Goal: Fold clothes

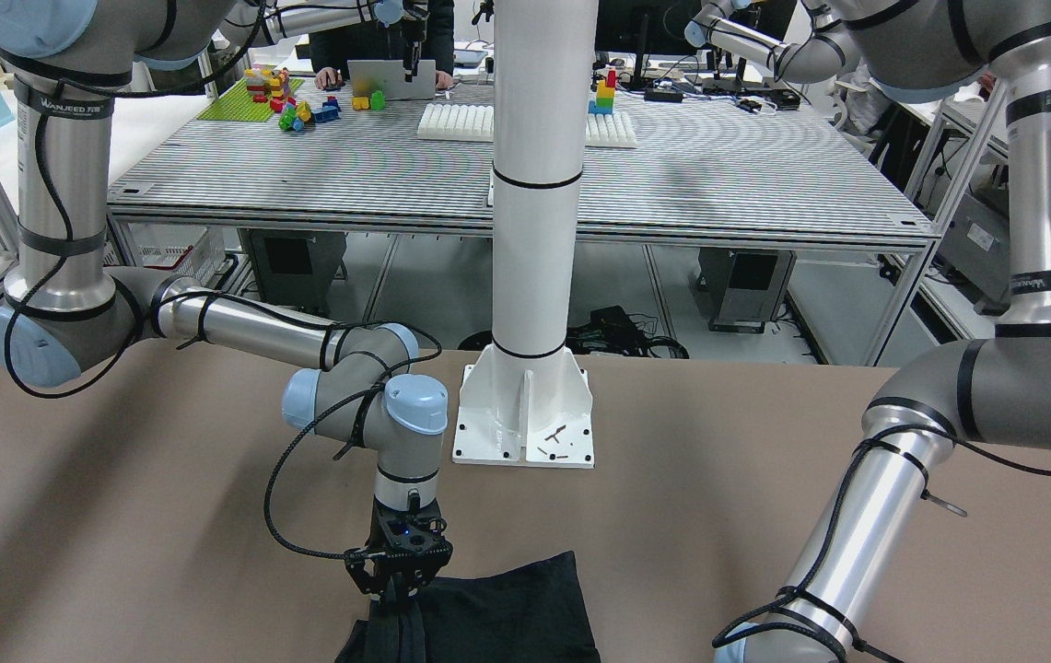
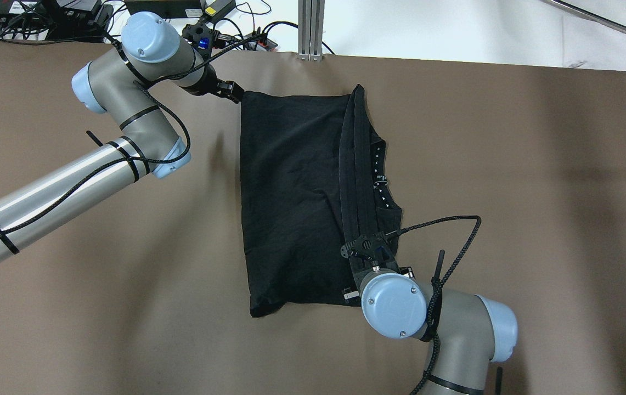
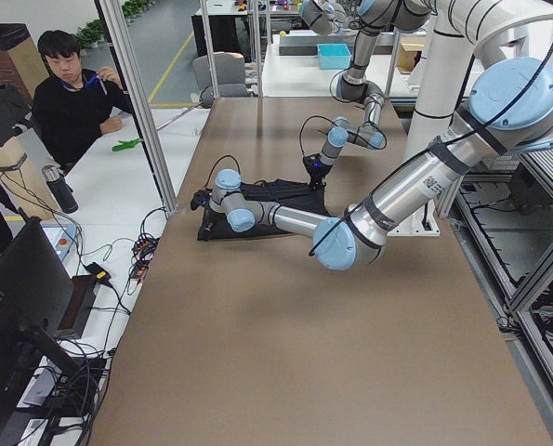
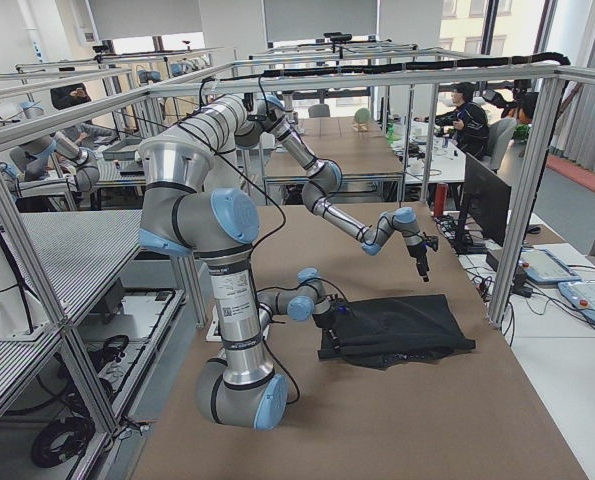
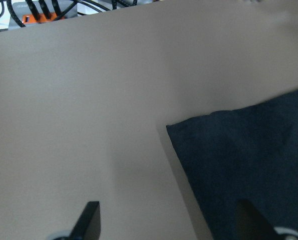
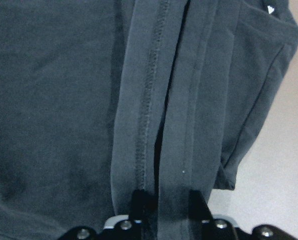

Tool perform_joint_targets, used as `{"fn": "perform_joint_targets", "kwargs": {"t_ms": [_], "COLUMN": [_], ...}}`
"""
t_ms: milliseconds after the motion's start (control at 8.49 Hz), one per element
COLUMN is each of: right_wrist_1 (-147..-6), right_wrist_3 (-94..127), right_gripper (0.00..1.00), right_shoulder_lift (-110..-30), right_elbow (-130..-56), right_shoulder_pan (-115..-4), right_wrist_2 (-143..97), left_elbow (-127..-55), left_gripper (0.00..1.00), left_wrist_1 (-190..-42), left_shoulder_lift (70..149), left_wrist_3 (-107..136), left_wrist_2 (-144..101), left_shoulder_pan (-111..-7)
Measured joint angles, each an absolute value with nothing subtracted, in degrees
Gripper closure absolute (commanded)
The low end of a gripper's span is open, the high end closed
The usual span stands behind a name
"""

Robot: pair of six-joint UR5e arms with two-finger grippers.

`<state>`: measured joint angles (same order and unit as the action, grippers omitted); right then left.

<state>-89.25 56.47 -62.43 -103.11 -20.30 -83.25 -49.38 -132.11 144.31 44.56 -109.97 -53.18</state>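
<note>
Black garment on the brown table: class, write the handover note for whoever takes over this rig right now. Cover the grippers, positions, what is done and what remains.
Left gripper: open, at the far left corner of the black garment, holding nothing.
Right gripper: closing on the garment's hemmed edge, at its near side.
Garment: on the table, mostly flat, with the hem raised in a ridge along its right side.
Done: a fold looks started.
Left: probably carry the hem across, release, smooth.

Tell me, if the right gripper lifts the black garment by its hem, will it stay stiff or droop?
Probably it hangs limp: the garment lies wrinkled and its hem bunches into a ridge at the right gripper. Likely light, since the cloth looks thin.
</note>
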Motion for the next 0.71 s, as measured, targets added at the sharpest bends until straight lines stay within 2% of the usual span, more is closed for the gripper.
{"fn": "perform_joint_targets", "kwargs": {"t_ms": [235, 471, 706], "right_wrist_1": [-89.2, -89.1, -89.1], "right_wrist_3": [55.8, 54.3, 53.9], "right_gripper": [1.0, 1.0, 1.0], "right_shoulder_lift": [-62.4, -63.4, -68.0], "right_elbow": [-103.3, -105.0, -109.9], "right_shoulder_pan": [-20.8, -21.1, -21.3], "right_wrist_2": [-83.4, -83.4, -83.4], "left_elbow": [-49.3, -49.4, -49.4], "left_gripper": [0.05, 0.05, 0.05], "left_wrist_1": [-132.1, -132.1, -132.1], "left_shoulder_lift": [144.3, 144.3, 144.3], "left_wrist_3": [44.6, 44.6, 44.6], "left_wrist_2": [-110.0, -110.0, -109.9], "left_shoulder_pan": [-53.2, -53.2, -53.2]}}
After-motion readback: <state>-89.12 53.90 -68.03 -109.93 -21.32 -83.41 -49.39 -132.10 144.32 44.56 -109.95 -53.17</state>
